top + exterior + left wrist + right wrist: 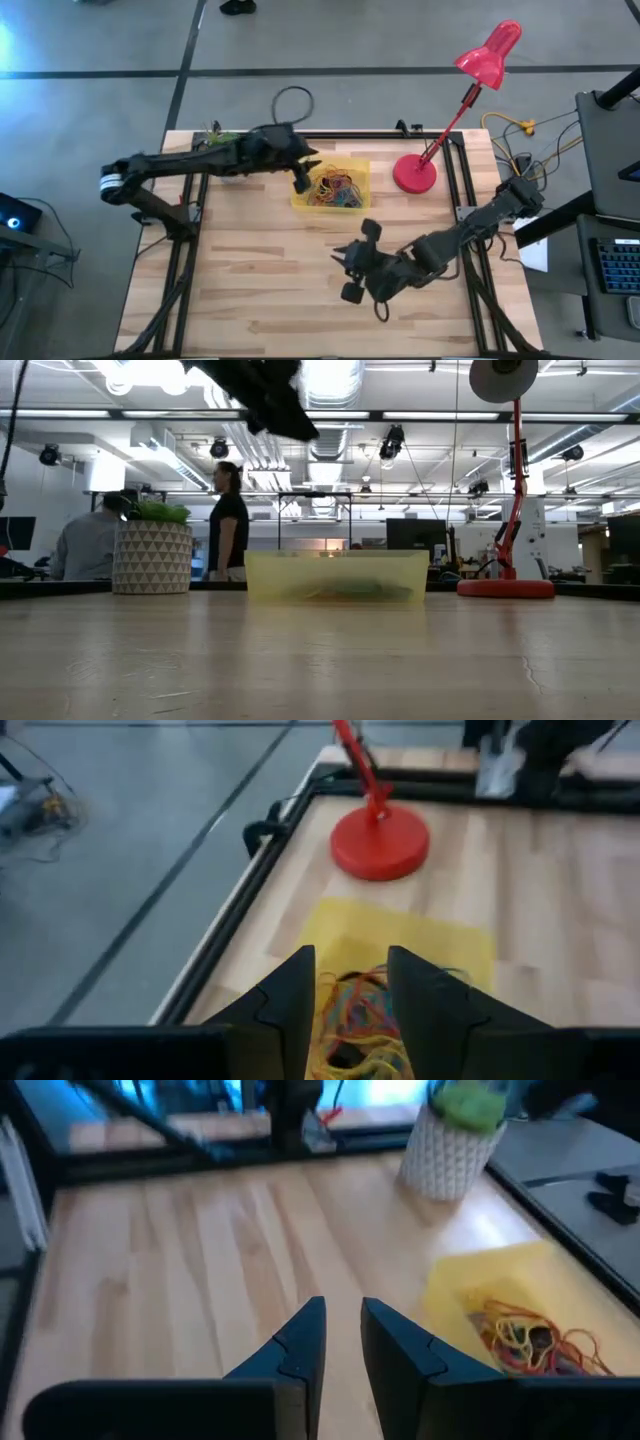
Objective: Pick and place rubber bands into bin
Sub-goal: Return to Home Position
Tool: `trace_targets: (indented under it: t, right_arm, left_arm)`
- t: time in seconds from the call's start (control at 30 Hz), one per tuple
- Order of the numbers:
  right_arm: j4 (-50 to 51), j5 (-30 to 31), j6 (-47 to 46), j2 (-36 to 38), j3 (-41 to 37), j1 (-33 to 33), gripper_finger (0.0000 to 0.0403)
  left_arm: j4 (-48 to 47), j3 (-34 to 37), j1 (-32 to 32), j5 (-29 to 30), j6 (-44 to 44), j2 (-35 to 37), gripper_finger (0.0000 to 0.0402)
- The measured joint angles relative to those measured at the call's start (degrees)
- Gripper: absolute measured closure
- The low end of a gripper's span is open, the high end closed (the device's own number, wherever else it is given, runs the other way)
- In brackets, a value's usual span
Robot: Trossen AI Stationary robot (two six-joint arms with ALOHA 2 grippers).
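Behind bin wall, dim rubber bands

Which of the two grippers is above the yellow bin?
The left gripper: it hangs over the edge of the bin, beside the rubber bands. The right gripper is over the table, apart from the bin.

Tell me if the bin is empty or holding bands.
Holding bands: a tangled pile of rubber bands lies inside the bin, low against its floor, well below the rim.
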State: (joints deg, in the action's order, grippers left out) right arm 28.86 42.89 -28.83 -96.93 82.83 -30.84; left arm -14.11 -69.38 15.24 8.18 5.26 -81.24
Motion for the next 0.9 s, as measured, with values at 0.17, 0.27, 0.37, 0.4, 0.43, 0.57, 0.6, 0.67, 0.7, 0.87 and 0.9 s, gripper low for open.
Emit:
trace_targets:
  t: [0.17, 0.27, 0.37, 0.4, 0.43, 0.57, 0.6, 0.67, 0.7, 0.87, 0.9]
  right_arm:
    - [3.34, 0.17, 0.86, 5.65, 1.78, 2.75, 0.0346]
    - [4.30, 0.12, 2.79, 10.65, -1.49, 4.61, 0.0346]
    - [3.13, -4.28, 4.95, 16.99, -7.05, 7.19, 0.0346]
    - [1.27, -7.21, 6.29, 19.45, -9.37, 8.35, 0.0346]
    - [-1.25, -10.30, 7.78, 21.73, -11.93, 9.59, 0.0346]
    - [-18.44, -25.68, 16.18, 30.67, -23.84, 14.51, 0.0346]
    - [-21.98, -28.98, 17.80, 32.94, -26.82, 15.59, 0.0346]
    - [-26.82, -32.64, 19.19, 36.96, -31.96, 17.28, 0.0346]
    - [-28.20, -32.94, 19.36, 38.86, -34.26, 17.92, 0.0346]
    - [-28.63, -32.89, 20.18, 47.73, -43.91, 18.91, 0.0346]
    - [-29.10, -33.17, 20.39, 49.61, -45.54, 18.83, 0.0346]
  left_arm:
    - [-0.41, 0.60, -0.84, -2.43, -5.34, 7.89, 0.0289]
    - [0.01, 1.69, -0.69, -2.75, -8.25, 11.74, 0.0289]
    - [0.04, 3.27, -0.73, -2.77, -13.66, 14.91, 0.0289]
    - [-0.69, 3.81, -0.73, -2.81, -15.92, 15.87, 0.0289]
    - [-1.18, 4.40, -0.75, -2.87, -18.68, 16.60, 0.0289]
    - [-0.58, 7.23, -0.78, -2.89, -29.53, 18.64, 0.0289]
    - [-0.40, 7.81, -0.75, -2.87, -30.70, 18.89, 0.0289]
    - [0.67, 8.95, -0.98, -3.69, -30.81, 19.51, 0.0289]
    - [2.44, 9.78, -1.47, -5.51, -27.64, 19.90, 0.0289]
    - [21.02, 16.39, -5.23, -22.17, -9.45, 20.73, 0.0289]
    - [24.04, 18.23, -5.60, -23.74, -7.71, 21.03, 0.0289]
